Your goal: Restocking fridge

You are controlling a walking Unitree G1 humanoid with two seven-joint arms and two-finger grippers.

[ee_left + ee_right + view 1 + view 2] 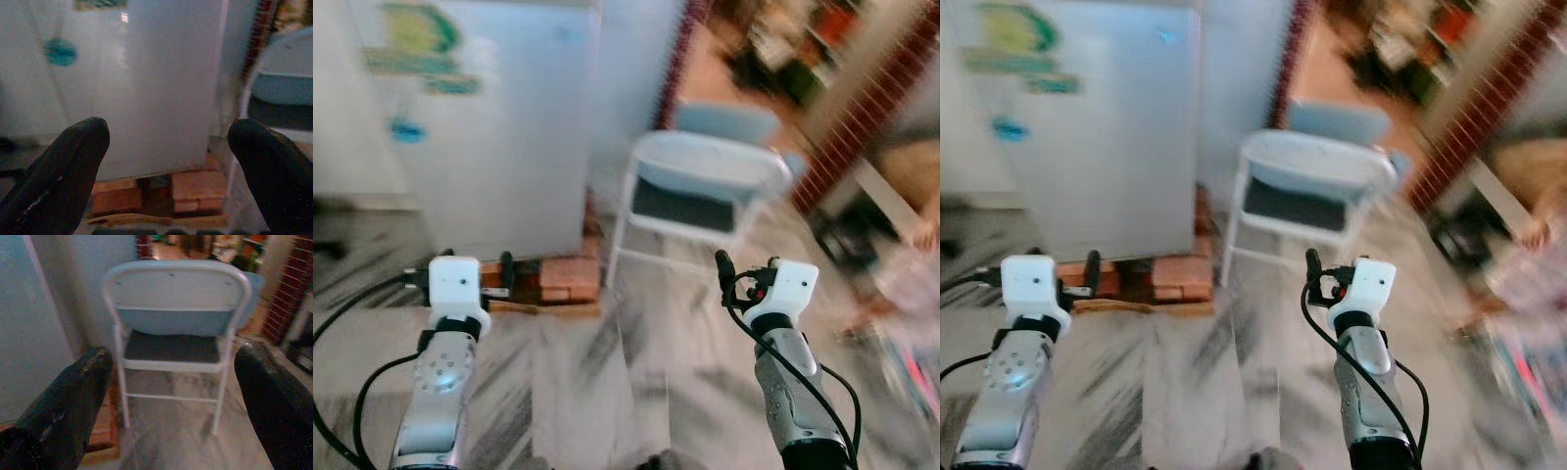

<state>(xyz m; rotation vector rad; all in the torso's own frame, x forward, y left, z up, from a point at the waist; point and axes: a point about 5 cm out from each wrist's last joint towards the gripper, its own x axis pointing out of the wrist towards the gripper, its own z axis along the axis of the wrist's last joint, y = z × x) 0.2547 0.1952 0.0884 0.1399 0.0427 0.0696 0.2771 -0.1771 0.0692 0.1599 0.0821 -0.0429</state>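
Observation:
A pale fridge [499, 127] stands ahead on the left, its door closed, with green and blue stickers on it. It rests on red bricks [563, 279]. My left gripper [166, 161] is held up open and empty, facing the fridge's lower front from a short distance. My right gripper [171, 401] is also open and empty, and faces a white folding chair [700, 191] that stands just right of the fridge. The head views are blurred.
The floor [636, 372] is grey-streaked marble. A red brick wall [862, 127] runs along the right, with blurred clutter [901, 294] on the floor below it. Shelves with objects [793, 49] show in the room behind the chair.

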